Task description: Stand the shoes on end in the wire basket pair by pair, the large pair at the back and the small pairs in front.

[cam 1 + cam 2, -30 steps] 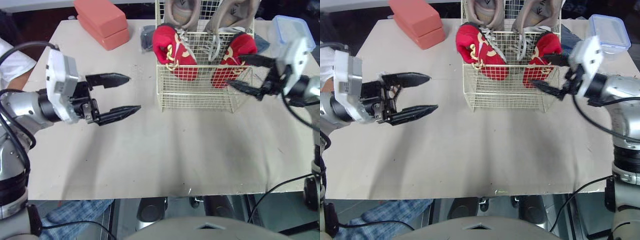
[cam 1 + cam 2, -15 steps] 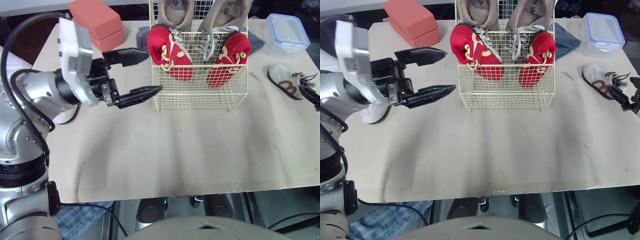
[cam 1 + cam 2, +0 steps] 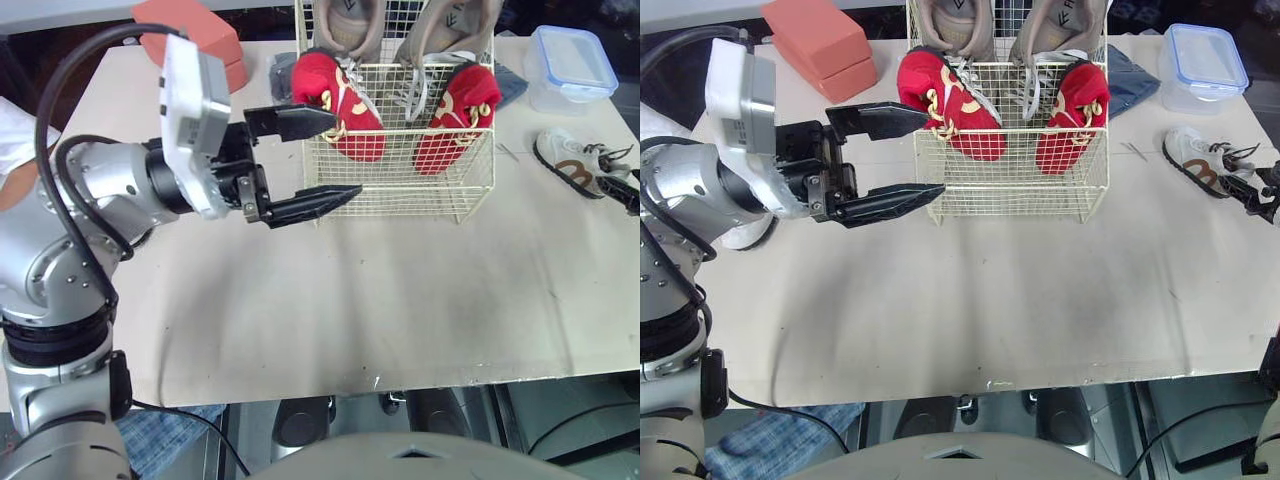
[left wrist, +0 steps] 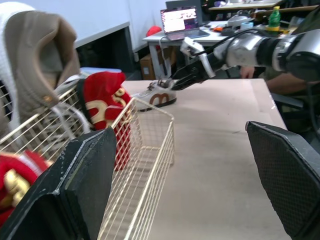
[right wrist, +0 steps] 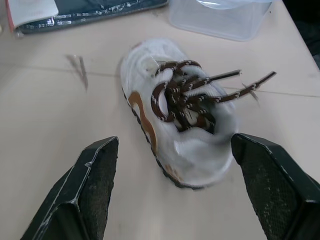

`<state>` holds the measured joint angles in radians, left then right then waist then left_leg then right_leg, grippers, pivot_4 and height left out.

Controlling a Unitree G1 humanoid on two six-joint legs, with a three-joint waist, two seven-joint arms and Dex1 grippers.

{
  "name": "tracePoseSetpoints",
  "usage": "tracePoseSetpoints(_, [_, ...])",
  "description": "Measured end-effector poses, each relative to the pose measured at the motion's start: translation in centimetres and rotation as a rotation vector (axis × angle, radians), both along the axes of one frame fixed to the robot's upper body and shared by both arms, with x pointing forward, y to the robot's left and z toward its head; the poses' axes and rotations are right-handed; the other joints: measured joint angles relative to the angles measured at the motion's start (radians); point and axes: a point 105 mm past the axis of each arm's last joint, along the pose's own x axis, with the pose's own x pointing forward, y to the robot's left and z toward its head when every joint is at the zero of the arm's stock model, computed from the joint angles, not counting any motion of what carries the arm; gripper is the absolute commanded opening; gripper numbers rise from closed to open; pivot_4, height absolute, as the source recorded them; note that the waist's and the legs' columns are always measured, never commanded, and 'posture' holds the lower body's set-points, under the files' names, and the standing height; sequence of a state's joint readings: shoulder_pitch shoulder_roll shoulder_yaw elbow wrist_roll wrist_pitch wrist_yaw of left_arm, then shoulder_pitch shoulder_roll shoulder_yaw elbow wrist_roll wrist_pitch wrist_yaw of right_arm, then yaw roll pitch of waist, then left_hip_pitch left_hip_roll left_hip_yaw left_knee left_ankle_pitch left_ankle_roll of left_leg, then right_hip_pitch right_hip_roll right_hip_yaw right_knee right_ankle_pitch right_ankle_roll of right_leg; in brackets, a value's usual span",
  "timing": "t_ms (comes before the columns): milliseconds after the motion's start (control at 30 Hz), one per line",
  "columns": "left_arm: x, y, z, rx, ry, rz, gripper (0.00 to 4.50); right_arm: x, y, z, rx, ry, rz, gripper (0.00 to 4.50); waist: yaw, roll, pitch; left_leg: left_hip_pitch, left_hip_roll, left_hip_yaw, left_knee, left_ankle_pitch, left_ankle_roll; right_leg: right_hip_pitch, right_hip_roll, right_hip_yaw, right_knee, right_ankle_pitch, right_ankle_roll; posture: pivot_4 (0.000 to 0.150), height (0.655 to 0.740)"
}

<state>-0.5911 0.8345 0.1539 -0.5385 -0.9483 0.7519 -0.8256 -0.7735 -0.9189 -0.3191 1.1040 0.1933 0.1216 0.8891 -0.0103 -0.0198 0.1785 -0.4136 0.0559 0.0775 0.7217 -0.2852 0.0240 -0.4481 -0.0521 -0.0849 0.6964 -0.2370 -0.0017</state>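
Note:
The wire basket (image 3: 400, 195) stands at the table's back, with two large tan shoes (image 3: 352, 22) on end at its rear and two small red shoes (image 3: 340, 92) on end in front. My left gripper (image 3: 346, 154) is open and empty at the basket's front left corner, its upper finger by the left red shoe. At the right edge a small white shoe with brown laces (image 5: 176, 127) lies on the table. My right gripper (image 3: 1252, 190) is open just in front of that shoe, one finger on each side, not touching it.
A salmon box (image 3: 190, 25) sits at the back left. A clear lidded container (image 3: 570, 62) and a dark folded cloth (image 3: 508, 86) lie at the back right. A white object (image 3: 743, 233) is partly hidden under my left arm. The table's front edge (image 3: 330, 385) is near.
My left gripper has swung right to the basket's front left corner. My right gripper left the basket's right side and dropped back to the white shoe. The camera also shifted.

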Motion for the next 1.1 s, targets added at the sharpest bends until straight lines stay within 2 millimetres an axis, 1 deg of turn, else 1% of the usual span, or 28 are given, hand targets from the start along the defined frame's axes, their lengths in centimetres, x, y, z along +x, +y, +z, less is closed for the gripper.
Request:
tracePoseSetpoints(100, [0.0,-0.3,0.0,-0.004,0.002,-0.010,4.50,0.3,-0.2,-0.1,-0.016,0.010,-0.023,3.57,0.000,0.000,0.000,0.000,0.000,0.000,0.000,0.000,0.000,0.000,0.000,0.000,0.000,0.000,0.000,0.150,0.6860])
tracePoseSetpoints(200, [-0.1,-0.5,0.1,-0.008,-0.003,-0.019,4.50,0.2,-0.6,-1.0,-0.047,0.041,-0.053,3.57,0.001,0.000,0.000,0.000,0.000,0.000,0.000,0.000,0.000,0.000,-0.001,0.000,0.000,0.000,0.000,0.150,0.6860])
tracePoseSetpoints(267, [-0.2,-0.6,0.0,-0.006,0.000,-0.025,4.50,0.1,-0.8,-1.3,-0.056,0.047,-0.070,3.57,0.000,0.000,0.000,0.000,0.000,0.000,0.000,0.000,0.000,0.000,-0.001,0.000,0.000,0.000,0.000,0.150,0.6860])
tracePoseSetpoints(467, [-0.3,-1.2,-0.4,-0.004,0.014,-0.053,4.50,0.5,-0.8,-0.7,-0.080,0.024,-0.078,3.57,-0.001,0.000,0.000,0.000,0.000,0.000,0.000,0.000,-0.001,0.000,-0.001,0.000,0.001,0.000,0.000,0.150,0.6860])
tracePoseSetpoints(800, [-0.5,-1.4,-0.2,-0.001,0.003,-0.086,4.50,0.7,-0.9,-2.0,-0.063,0.055,-0.138,3.57,-0.001,0.000,0.000,0.000,0.000,0.000,0.001,0.000,-0.001,0.000,-0.001,0.000,0.001,0.000,0.000,0.150,0.6860])
tracePoseSetpoints(833, [-0.6,-1.4,-0.2,-0.001,0.002,-0.087,4.50,0.8,-0.9,-2.0,-0.061,0.054,-0.140,3.01,-0.001,0.000,0.000,0.000,0.000,0.000,0.001,0.000,-0.001,0.000,-0.001,0.000,0.001,0.000,0.000,0.150,0.6860])
tracePoseSetpoints(867, [-0.6,-1.4,-0.2,-0.001,0.002,-0.088,4.50,0.9,-0.8,-2.0,-0.059,0.052,-0.140,2.64,-0.001,0.000,0.000,0.000,0.000,0.000,0.001,0.000,-0.001,0.000,-0.001,0.000,0.001,0.000,0.000,0.150,0.6860])
tracePoseSetpoints(933, [-0.6,-1.4,-0.2,-0.003,0.004,-0.089,4.50,1.0,-0.6,-2.0,-0.055,0.050,-0.136,1.62,-0.001,0.000,0.000,0.000,0.000,0.000,0.001,0.000,-0.001,0.000,-0.001,0.000,0.001,0.000,0.000,0.150,0.6860])
tracePoseSetpoints(967, [-0.6,-1.4,-0.2,-0.004,0.005,-0.089,4.50,1.1,-0.6,-2.0,-0.055,0.050,-0.136,1.20,-0.001,0.000,0.000,0.000,0.000,0.000,0.001,0.000,-0.001,0.000,-0.001,0.000,0.001,0.000,0.000,0.150,0.6860])
tracePoseSetpoints(1000, [-0.5,-1.5,-0.2,-0.005,0.007,-0.087,4.50,1.1,-0.6,-2.0,-0.056,0.049,-0.136,0.57,-0.001,0.000,0.000,0.000,0.000,0.000,0.001,0.000,-0.001,0.000,-0.001,0.000,0.001,0.000,0.000,0.150,0.6860])
tracePoseSetpoints(1033, [-0.5,-1.5,-0.2,-0.006,0.009,-0.087,4.50,1.1,-0.6,-1.9,-0.056,0.048,-0.134,0.19,-0.002,0.000,0.000,0.000,0.000,0.000,0.001,0.000,-0.001,0.000,-0.001,0.000,0.001,0.000,0.000,0.150,0.6860])
tracePoseSetpoints(1067, [-0.5,-1.5,-0.1,-0.008,0.009,-0.088,4.50,1.1,-0.5,-2.0,-0.055,0.049,-0.132,0.09,-0.001,0.000,0.000,0.000,0.000,0.000,0.001,0.000,-0.001,0.000,-0.001,0.000,0.001,0.000,0.000,0.150,0.6860])
tracePoseSetpoints(1100, [-0.6,-1.6,0.0,-0.011,0.008,-0.090,4.50,1.1,-0.5,-2.0,-0.055,0.049,-0.130,0.09,-0.001,0.000,0.000,0.000,0.000,0.000,0.001,0.000,-0.001,0.000,-0.001,0.000,0.001,0.000,0.000,0.150,0.6860])
